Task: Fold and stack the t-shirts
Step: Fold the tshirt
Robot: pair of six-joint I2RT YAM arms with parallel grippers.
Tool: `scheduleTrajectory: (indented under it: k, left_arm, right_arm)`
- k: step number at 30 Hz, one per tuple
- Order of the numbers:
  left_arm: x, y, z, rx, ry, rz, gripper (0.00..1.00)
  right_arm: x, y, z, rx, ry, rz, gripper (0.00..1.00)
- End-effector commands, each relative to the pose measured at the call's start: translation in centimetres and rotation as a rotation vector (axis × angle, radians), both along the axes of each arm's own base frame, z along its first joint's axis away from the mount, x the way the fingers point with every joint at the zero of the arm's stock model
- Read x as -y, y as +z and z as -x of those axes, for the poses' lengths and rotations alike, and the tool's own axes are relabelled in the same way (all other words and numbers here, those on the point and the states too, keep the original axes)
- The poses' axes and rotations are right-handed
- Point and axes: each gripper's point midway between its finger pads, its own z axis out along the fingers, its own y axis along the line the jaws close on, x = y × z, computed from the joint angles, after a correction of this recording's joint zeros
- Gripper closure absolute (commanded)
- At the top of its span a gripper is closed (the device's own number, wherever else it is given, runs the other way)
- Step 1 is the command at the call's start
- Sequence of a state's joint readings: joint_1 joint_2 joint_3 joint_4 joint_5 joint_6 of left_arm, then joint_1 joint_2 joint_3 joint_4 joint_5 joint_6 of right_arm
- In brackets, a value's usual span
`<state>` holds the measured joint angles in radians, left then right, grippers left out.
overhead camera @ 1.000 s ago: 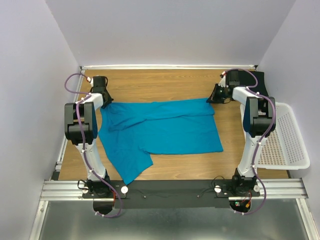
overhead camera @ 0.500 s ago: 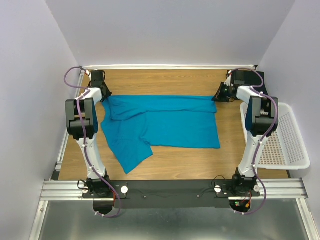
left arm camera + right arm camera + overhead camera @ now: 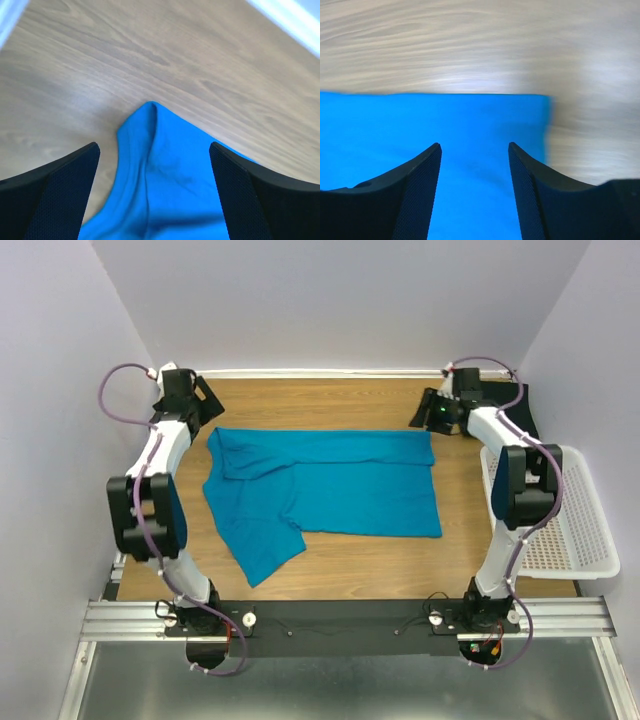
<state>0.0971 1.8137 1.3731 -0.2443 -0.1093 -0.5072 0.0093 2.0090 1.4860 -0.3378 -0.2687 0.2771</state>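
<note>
Tabletop: brown wood grain, carrying the cloth in its middle; the two arms rise from its near edge and reach to the far corners

Teal t-shirt: lies spread out flat in the middle of the tabletop, its long side running left to right; the far edge is straight, a folded-over band runs along the whole far edge, and one flap sticks out towards the near left; its right edge stops well short of the basket

Basket: white perforated plastic, sitting at the right edge of the tabletop beside the right arm, apart from the teal cloth

Black t-shirt: a flat, folded dark rectangle in the far right corner, mostly hidden behind the right arm

Left hand: at the far left corner of the teal t-shirt, fingers spread wide; the pointed corner of the cloth lies on the wood between them and nothing is pinched

Right hand: at the far right corner of the teal t-shirt, fingers spread; the wrist view shows the straight far edge and the right corner of the cloth lying flat beneath, gripped by neither finger
</note>
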Motion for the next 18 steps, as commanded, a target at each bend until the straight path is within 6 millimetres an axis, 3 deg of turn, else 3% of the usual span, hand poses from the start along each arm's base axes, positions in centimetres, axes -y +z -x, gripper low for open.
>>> scheduleTrajectory:
  k: [1, 2, 4, 6, 7, 9, 10, 14, 16, 18]
  left_arm:
    - [1.3, 2.1, 4.4, 0.021, 0.049, 0.030, 0.02]
    - [1.9, 2.0, 5.3, 0.019, 0.043, 0.039, 0.03]
    - [4.6, 1.3, 8.2, 0.009, -0.009, 0.060, 0.06]
    - [7.5, 0.8, 10.0, 0.006, -0.050, 0.093, 0.10]
    - [10.2, 0.4, 11.6, 0.013, -0.117, 0.100, 0.13]
    - [12.4, -0.7, 13.2, 0.003, -0.159, 0.122, 0.14]
    - [14.3, -0.8, 13.5, 0.011, -0.209, 0.120, 0.15]
    - [17.6, -1.8, 14.2, 0.008, -0.294, 0.055, 0.22]
    - [18.3, -2.5, 13.7, -0.005, -0.320, -0.006, 0.31]
    - [19.3, -3.6, 13.3, -0.039, -0.341, -0.018, 0.32]
  right_arm:
    - [-6.4, 4.5, 1.5, 0.111, 0.170, 0.043, 0.37]
    - [-9.2, 4.8, 2.3, 0.121, 0.235, 0.041, 0.37]
    - [-12.8, 5.0, 4.0, 0.128, 0.327, 0.038, 0.39]
    - [-14.9, 4.4, 5.4, 0.116, 0.378, 0.042, 0.39]
    - [-15.6, 4.3, 6.0, 0.115, 0.396, 0.046, 0.39]
    - [-17.1, 3.5, 7.6, 0.088, 0.427, 0.034, 0.39]
    - [-17.2, 3.8, 8.1, 0.089, 0.429, 0.027, 0.39]
    - [-16.7, 3.5, 9.9, 0.080, 0.430, 0.032, 0.39]
    - [-16.0, 2.9, 10.9, 0.065, 0.426, 0.048, 0.39]
    - [-15.7, 3.3, 11.4, 0.074, 0.425, 0.050, 0.39]
